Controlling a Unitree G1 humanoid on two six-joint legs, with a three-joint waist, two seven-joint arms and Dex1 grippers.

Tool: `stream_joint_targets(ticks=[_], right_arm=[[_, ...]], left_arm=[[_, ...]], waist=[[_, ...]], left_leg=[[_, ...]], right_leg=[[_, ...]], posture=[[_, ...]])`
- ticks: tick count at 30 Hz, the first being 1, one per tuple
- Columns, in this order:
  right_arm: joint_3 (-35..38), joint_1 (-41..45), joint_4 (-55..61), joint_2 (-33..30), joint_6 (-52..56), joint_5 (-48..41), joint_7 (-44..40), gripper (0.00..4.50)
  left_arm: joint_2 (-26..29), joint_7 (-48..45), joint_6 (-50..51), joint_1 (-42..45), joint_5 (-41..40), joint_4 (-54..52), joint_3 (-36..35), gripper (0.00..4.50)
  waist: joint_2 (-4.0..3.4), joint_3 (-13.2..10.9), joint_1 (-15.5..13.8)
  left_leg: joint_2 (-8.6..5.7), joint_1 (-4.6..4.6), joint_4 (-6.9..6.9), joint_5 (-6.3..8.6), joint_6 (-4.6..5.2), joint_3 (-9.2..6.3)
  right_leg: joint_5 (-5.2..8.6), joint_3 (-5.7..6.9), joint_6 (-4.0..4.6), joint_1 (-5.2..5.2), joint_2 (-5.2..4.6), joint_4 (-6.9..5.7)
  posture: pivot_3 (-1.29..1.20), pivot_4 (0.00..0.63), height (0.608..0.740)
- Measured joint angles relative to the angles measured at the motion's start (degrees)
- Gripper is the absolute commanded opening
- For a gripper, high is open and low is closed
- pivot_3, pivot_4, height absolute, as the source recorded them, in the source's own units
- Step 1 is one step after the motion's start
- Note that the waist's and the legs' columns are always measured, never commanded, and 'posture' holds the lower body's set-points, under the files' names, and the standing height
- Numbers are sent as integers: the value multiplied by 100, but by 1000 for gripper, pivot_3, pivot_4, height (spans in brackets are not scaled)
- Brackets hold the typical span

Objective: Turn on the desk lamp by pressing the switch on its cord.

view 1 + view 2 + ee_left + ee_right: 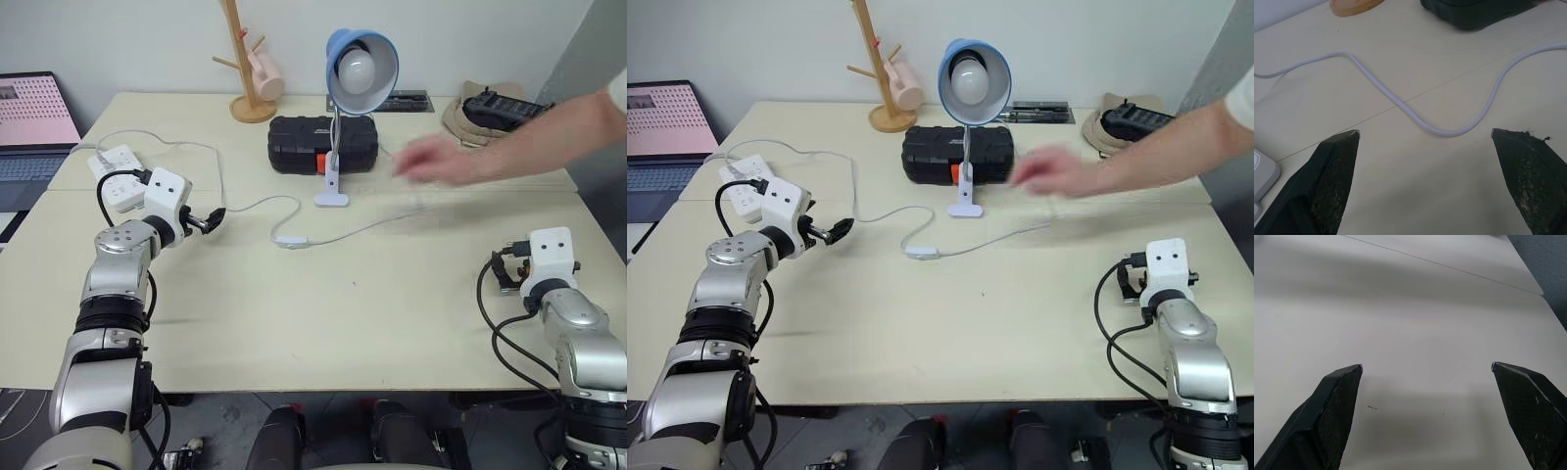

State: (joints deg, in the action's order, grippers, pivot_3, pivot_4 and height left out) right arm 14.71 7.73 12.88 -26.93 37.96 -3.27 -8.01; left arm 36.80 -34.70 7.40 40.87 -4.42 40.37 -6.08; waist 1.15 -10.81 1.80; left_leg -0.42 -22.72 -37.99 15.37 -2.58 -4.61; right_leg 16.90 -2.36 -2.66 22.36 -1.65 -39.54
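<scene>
The desk lamp (pixel 361 67), with a blue shade and a white bulb that looks unlit, stands mid-table on a small white base (pixel 331 199). Its thin white cord (pixel 257 203) loops forward to the small white switch (pixel 291 240), then runs left across the table. My left gripper (pixel 214 217) hovers open to the left of the switch, a short way off. In the left wrist view the cord (pixel 1376 83) curves past the open left gripper (pixel 1424 132). My right gripper (pixel 1426 366) is open over bare table at the near right (pixel 505 266).
A person's hand (pixel 436 162) reaches in from the right, just right of the lamp. Behind the lamp lies a black case (pixel 323 144). A wooden mug tree (pixel 245 59) stands at the back, a white power strip (pixel 118 174) at the left, and a laptop (pixel 34 117) beyond it.
</scene>
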Motion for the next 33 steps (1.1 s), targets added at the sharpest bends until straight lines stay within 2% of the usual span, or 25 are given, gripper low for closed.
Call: stream_joint_targets(ticks=[13,20,23,26,31,33], right_arm=[[-27,-57,203,-8,53,-3,-36,4448],[4,-74,420,-2,121,-284,-369,4448],[-185,-170,897,-166,215,-804,-1092,4448],[-632,-189,1753,-446,457,-1823,-2261,4448],[-803,-136,2418,-1149,1118,-2759,-3093,4448],[-989,-128,2528,-1179,1182,-2882,-3168,4448]], left_arm=[[41,-759,81,117,-69,2,17,4500],[418,-2123,-66,235,-23,-28,497,4500],[617,-3177,-62,450,39,-17,949,4500],[653,-4180,-423,1024,219,129,1463,4500],[282,-4667,-1470,1794,720,1097,1953,4500],[85,-4735,-1830,1970,905,1453,2111,4500]], waist=[[0,0,1],[0,0,5],[-1,-1,14],[-1,0,7],[4,2,-7],[5,2,0]], left_leg=[[-1,0,0,0,0,3],[-1,0,0,0,0,13],[-2,-4,-1,0,0,16],[2,-6,-3,0,1,12],[0,-8,-9,1,2,8],[3,-11,-8,1,2,5]], right_leg=[[0,1,0,0,2,-1],[1,0,1,0,7,0],[1,2,1,-1,19,4],[1,10,2,-4,26,8],[1,13,1,-11,23,18],[1,15,2,-8,27,18]], posture=[[0,150,740],[0,150,740],[0,150,740],[0,150,740],[0,150,740],[0,150,740]])
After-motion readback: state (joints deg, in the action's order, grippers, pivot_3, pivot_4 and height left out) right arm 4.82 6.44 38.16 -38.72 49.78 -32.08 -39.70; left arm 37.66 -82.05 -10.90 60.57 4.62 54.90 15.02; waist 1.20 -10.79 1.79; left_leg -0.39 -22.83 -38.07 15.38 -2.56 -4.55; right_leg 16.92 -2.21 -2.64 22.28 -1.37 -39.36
